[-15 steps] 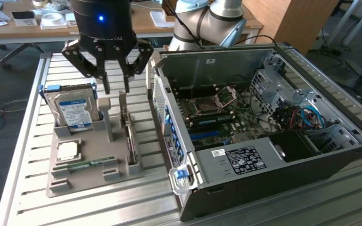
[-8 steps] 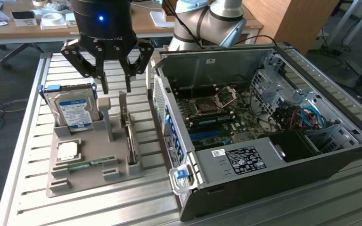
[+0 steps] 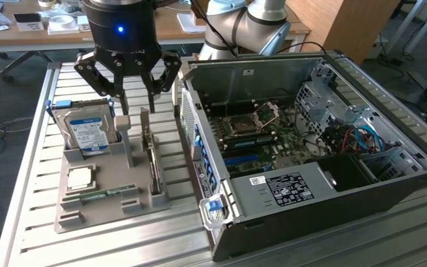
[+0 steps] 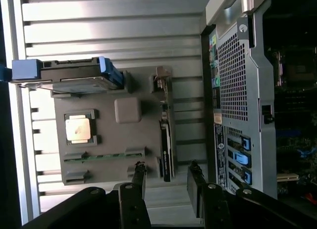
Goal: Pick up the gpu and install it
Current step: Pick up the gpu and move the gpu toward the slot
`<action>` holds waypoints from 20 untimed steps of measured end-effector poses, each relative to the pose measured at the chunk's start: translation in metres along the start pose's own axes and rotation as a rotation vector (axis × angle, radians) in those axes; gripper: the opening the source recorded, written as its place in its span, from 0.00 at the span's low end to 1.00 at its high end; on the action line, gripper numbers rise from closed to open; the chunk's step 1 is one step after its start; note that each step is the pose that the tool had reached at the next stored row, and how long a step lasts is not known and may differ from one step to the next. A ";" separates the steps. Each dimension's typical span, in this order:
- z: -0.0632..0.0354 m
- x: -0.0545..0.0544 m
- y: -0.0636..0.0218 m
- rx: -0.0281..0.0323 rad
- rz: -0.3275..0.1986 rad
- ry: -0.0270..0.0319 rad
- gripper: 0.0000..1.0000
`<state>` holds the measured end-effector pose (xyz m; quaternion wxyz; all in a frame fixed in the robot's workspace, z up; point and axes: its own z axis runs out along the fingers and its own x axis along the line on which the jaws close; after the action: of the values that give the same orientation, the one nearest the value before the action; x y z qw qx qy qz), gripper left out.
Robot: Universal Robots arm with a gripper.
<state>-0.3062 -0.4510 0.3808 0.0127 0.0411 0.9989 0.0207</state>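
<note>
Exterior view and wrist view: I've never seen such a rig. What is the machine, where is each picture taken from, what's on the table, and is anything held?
The machine is one robot arm ending in a gripper, a black two-fingered claw. The exterior view comes from a camera off the arm, looking over the whole scene; the wrist view comes from a camera on the arm's wrist, looking past the fingers. On the slatted metal table sits a grey tray holding computer parts: a hard drive standing on end, a square processor chip, a green memory stick, and the gpu, a thin dark card standing on edge. On the exterior view's right of the tray lies an open computer case. The gripper is open and holds nothing; it hangs over the tray, nearest the gpu.
</note>
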 end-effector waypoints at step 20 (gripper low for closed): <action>0.0333 0.000 -0.0056 0.0000 0.000 0.0000 0.47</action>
<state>-0.3062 -0.4551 0.3472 0.0127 0.0412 0.9989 0.0207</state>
